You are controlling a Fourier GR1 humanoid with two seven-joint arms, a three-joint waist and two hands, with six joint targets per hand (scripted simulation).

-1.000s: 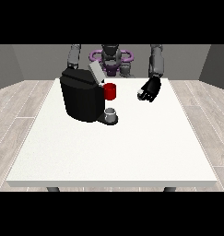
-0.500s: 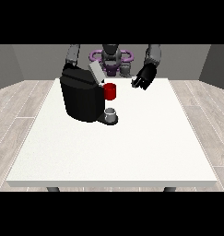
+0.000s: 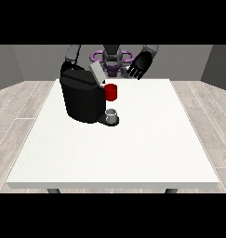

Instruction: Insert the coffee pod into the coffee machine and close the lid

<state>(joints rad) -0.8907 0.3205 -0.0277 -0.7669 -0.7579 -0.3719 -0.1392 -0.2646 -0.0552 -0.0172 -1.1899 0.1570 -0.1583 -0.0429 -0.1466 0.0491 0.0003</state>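
The black coffee machine (image 3: pixel 82 100) stands on the far left part of the white table (image 3: pixel 133 148). Its grey lid (image 3: pixel 96 73) is tilted up and open. A red thing at the machine (image 3: pixel 111 92) sits at its front, and below it a small grey thing (image 3: pixel 112 114) rests on the machine's base. The hand at the view's right (image 3: pixel 140 65) hangs in the air above the table's far edge, to the right of the lid and apart from it. The arm at the view's left (image 3: pixel 72 53) goes down behind the machine, which hides its hand.
The robot's torso with purple rings (image 3: pixel 112 58) is behind the table's far edge. The wide white tabletop stretches from the machine towards the camera and to the right.
The hand at the view's right has risen from just above the table and moved left, towards the open lid. The machine and the grey thing at its base have not moved.
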